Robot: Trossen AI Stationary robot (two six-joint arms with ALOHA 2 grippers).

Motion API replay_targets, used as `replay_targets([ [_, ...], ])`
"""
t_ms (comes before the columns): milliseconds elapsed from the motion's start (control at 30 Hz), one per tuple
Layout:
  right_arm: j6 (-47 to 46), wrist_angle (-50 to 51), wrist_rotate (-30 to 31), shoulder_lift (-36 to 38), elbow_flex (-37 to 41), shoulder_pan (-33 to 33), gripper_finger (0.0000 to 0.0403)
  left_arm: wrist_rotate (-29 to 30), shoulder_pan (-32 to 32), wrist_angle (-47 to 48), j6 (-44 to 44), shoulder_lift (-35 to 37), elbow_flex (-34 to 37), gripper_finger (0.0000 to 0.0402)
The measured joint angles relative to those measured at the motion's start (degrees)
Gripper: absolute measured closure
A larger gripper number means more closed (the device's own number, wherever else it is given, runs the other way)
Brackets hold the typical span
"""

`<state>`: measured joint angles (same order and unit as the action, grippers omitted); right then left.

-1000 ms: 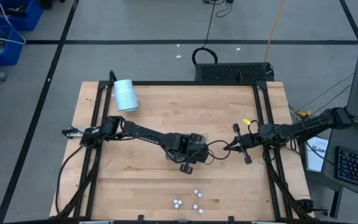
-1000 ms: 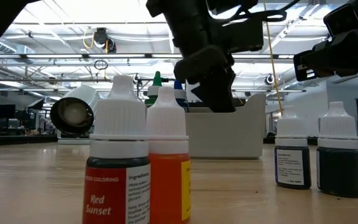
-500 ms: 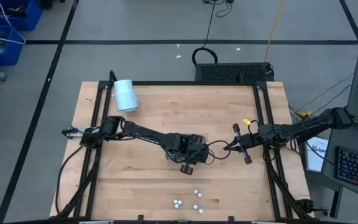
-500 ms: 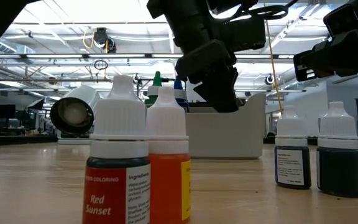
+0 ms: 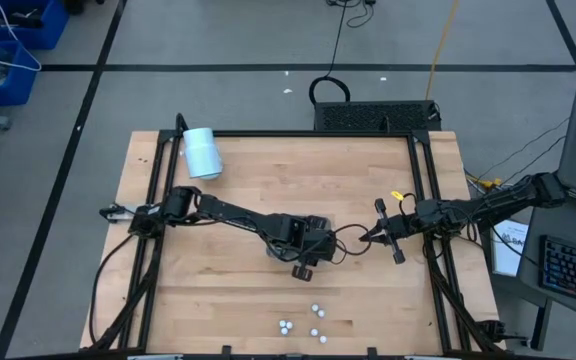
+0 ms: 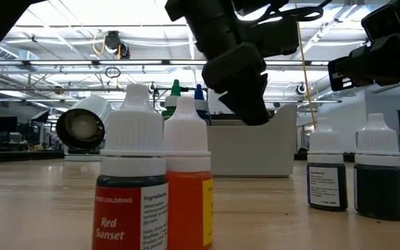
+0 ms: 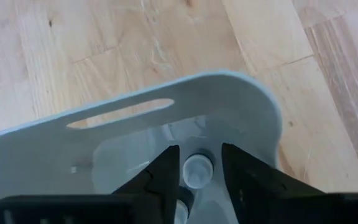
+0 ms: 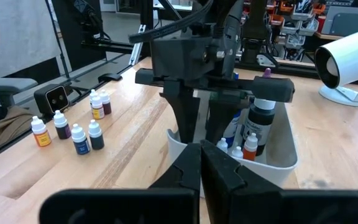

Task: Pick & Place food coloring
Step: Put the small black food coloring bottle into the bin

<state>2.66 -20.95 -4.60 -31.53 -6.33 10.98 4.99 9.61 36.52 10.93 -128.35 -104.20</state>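
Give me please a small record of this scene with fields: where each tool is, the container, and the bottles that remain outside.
left tool: over the pale grey plastic caddy, fingers apart around a small white-capped bottle inside it
right tool: shut, beside the caddy, holding nothing
bottles outside: seven small white-capped food coloring bottles near the wooden table's front edge
other: white lamp standing at the far left corner

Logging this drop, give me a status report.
Left gripper over tray, fingers open astride a bottle. Right gripper shut, waiting beside the tray. Loose bottles remain.
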Motion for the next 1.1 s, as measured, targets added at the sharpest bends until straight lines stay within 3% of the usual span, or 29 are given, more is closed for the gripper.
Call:
replay_targets([
  [233, -0.44, 0.13, 0.01, 0.02, 0.00, -0.01, 0.0403, 0.32, 0.45, 3.01, 1.59, 3.67, -2.44, 0.0253],
  [433, -0.44, 0.26, 0.00, 0.00, 0.00, 0.00, 0.0403, 2.00, 2.17, 15.52, -1.60, 13.35, -5.73, 0.0254],
  [633, -0.46, 0.20, 0.00, 0.02, 0.00, 0.00, 0.0403, 13.28, 5.39, 26.06, -10.45, 28.38, -2.84, 0.0302],
  [733, -0.46, 0.05, 0.00, 0.01, 0.00, -0.02, 0.0403, 17.45, 7.28, 23.08, -11.89, 37.26, 5.14, 0.0338],
  [833, -0.46, -0.99, 0.00, 0.00, 0.00, -0.01, 0.0403, 17.04, 7.96, 15.44, -13.06, 48.55, 19.15, 0.0378],
  [967, -0.40, -2.83, 0.02, 0.00, 0.00, 0.00, 0.0403, 15.62, 7.34, -3.26, -11.58, 63.64, 42.16, 0.0393],
  [1100, -0.35, -3.82, 0.03, -0.11, 0.00, -0.01, 0.0403, 13.04, 4.72, -22.06, -6.20, 76.35, 60.53, 0.0396],
])
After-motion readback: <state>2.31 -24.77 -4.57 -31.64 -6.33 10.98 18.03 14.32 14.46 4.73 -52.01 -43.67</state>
